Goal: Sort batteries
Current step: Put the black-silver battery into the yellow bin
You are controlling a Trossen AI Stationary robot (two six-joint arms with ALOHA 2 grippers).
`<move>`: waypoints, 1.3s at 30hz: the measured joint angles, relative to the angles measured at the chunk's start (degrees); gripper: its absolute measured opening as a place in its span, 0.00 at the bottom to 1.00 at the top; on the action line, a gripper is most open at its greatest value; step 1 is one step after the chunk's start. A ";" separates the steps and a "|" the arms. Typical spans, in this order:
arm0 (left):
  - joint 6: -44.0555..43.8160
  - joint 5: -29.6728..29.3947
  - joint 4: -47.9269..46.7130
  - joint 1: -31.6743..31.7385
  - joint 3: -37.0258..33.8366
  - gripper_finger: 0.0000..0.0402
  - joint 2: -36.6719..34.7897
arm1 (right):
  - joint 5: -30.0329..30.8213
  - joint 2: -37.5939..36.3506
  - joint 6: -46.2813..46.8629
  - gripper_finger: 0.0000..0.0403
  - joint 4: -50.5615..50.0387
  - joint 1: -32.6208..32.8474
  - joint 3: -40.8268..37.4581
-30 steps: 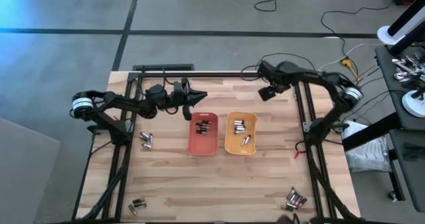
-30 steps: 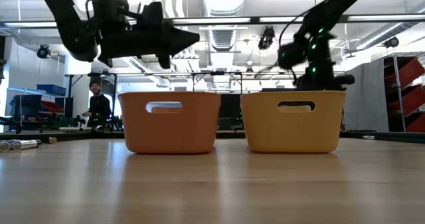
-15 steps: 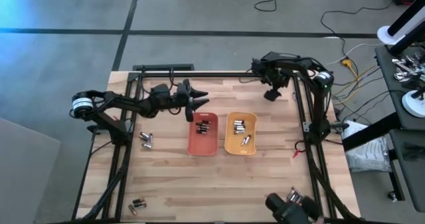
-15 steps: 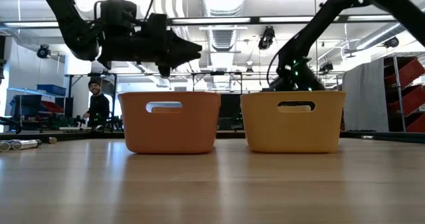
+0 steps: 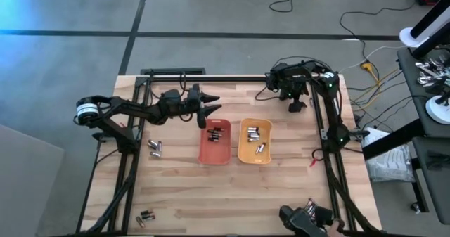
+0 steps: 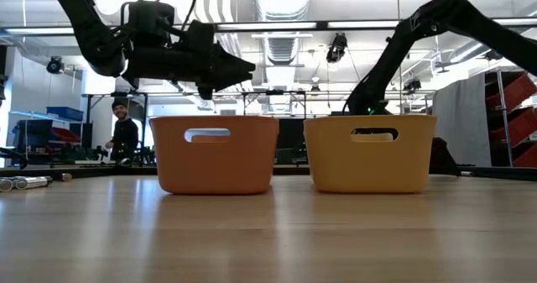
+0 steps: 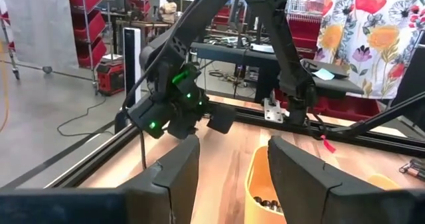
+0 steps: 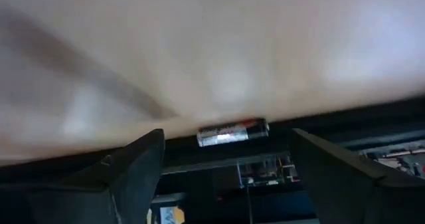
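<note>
Compared with a second ago, the right arm has been folded back toward the far right corner of the table (image 5: 232, 195). The right gripper (image 5: 297, 105) is now parked there, and its fingers are seen spread wide with nothing gripped. The left gripper (image 5: 213, 105) has been dipped a bit lower over the far end of the orange tray (image 5: 204, 155). It's released too, with an empty gap showing between its fingers. A dark shape (image 5: 301, 219) has also turned up at the near right corner; what it is can't be made out.

The batteries are all lying flat. A loose trio (image 5: 155, 148) is found left of the orange tray, long axes roughly across the table. Another trio (image 5: 144, 217) sits near the near left corner, and a small pile (image 5: 314, 210) is left at the near right corner beside the dark shape. In the right wrist view, one silvery cell (image 8: 232, 132) is seen lying crosswise at the table's edge, heavily blurred.

Dark cells (image 5: 216, 133) are gathered at the far end of the orange tray, mostly crosswise. Silvery cells (image 5: 254, 133) are held in the yellow tray (image 5: 247, 156), just beside it.
</note>
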 joint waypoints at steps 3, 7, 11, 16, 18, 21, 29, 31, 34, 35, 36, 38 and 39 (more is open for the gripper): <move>0.19 -0.64 0.00 0.00 0.00 0.40 0.00 | 2.22 0.37 0.00 0.76 0.08 -0.82 -0.37; 0.88 -1.63 -0.09 0.00 -0.02 0.40 0.00 | 2.96 0.17 -0.89 0.76 0.04 -2.20 -1.56; 0.90 -1.96 -0.22 0.00 -0.02 0.40 0.00 | 4.29 -0.06 -2.82 0.75 0.43 -2.99 -3.87; 0.90 -3.04 -0.44 0.00 -0.02 0.40 0.00 | 6.11 -0.13 -4.81 0.74 3.53 -2.99 -5.99; 0.90 -3.06 -0.66 0.00 -0.02 0.40 0.00 | 6.23 -0.11 -4.96 0.73 4.40 -2.99 -6.48; 0.90 -3.11 -1.20 0.04 -0.02 0.40 0.01 | 6.56 -0.12 -4.14 0.71 5.48 -2.93 -7.73; 1.74 -3.14 -2.11 0.04 -0.03 0.40 0.02 | 9.16 -0.33 -0.26 0.69 5.92 -0.66 -9.97; 1.81 -3.14 -2.55 0.04 -0.04 0.40 0.04 | 9.31 -0.31 -0.19 0.69 5.75 0.01 -10.62; 1.86 -3.14 -2.54 0.02 -0.04 0.40 0.04 | 9.26 -0.44 -1.97 0.69 5.53 0.92 -11.72; 1.92 -3.15 -2.55 0.02 -0.04 0.40 0.04 | 9.28 -0.53 -2.70 0.69 5.93 1.12 -12.01; 1.95 -3.19 -2.54 0.02 -0.04 0.40 0.04 | 9.33 -0.65 -3.70 0.69 6.27 1.22 -12.14; 1.95 -3.66 -2.53 0.00 -0.04 0.40 0.04 | 9.36 -0.83 -5.44 0.69 7.12 1.29 -12.38; 1.95 -3.80 -2.54 -0.02 -0.04 0.40 0.04 | 9.31 -0.92 -6.39 0.69 7.52 1.29 -12.39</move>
